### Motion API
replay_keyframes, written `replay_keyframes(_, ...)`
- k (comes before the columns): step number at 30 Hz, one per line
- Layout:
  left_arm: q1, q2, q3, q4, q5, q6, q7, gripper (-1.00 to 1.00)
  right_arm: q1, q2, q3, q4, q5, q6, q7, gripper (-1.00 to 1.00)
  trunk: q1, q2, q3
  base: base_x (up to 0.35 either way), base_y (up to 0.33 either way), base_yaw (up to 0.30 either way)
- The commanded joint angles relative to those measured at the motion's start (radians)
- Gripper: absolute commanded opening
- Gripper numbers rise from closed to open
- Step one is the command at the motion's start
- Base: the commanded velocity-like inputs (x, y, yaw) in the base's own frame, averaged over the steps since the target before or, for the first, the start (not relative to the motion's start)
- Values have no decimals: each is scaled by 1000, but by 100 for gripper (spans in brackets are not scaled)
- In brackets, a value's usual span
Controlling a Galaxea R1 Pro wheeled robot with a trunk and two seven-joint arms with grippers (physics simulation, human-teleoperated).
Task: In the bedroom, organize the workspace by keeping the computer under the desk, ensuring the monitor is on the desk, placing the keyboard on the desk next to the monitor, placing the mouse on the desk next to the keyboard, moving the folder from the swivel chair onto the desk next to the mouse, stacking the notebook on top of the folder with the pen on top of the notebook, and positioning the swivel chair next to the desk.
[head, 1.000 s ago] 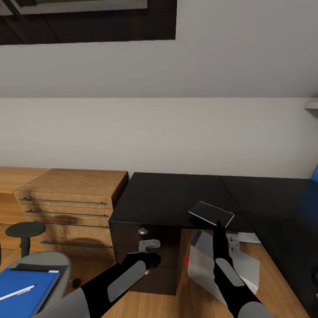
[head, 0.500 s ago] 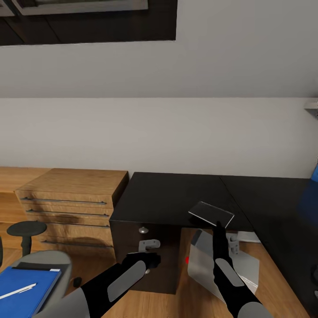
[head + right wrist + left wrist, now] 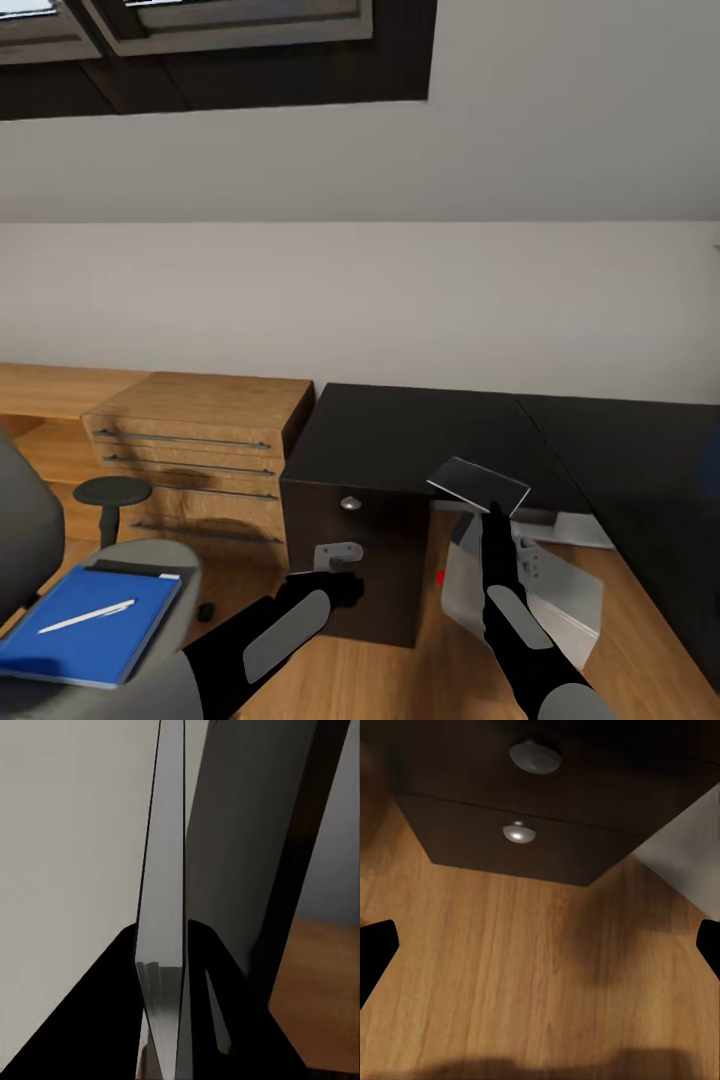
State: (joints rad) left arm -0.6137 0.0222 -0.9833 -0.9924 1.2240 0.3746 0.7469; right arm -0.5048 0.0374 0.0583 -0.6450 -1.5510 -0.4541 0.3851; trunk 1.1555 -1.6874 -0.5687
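The view has swung left, so more of the grey upholstered swivel chair (image 3: 120, 590) shows. On its seat lies the flat bright blue folder (image 3: 90, 622), the thin white pen (image 3: 86, 616) on top. The right claw (image 3: 492, 510) stays clamped on the thin grey sheeny notebook (image 3: 478, 484), above the glossy black surface (image 3: 400, 440). The left claw (image 3: 540, 952) hangs spread apart over the wooden floor (image 3: 510, 967).
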Motion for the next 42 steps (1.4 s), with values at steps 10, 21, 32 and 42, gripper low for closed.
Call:
replay_keyframes(10,-1,1,-3,-2,4,1,6,100,-1,-1,4,1,-11,-5,9,-100,0,-1,-1,-9,4,242)
replay_keyframes(21,-1,1,-3,-2,5,1,6,100,-1,-1,3,3,-11,-5,9,-100,0,-1,-1,14,0,177)
replay_keyframes(32,-1,1,-3,-2,4,1,6,100,-1,-4,0,2,-9,-2,6,-100,0,-1,-1,193,0,8)
replay_keyframes(42,-1,0,-4,-2,3,1,6,100,-1,-2,0,2,-9,-7,9,-100,0,-1,-1,15,0,0)
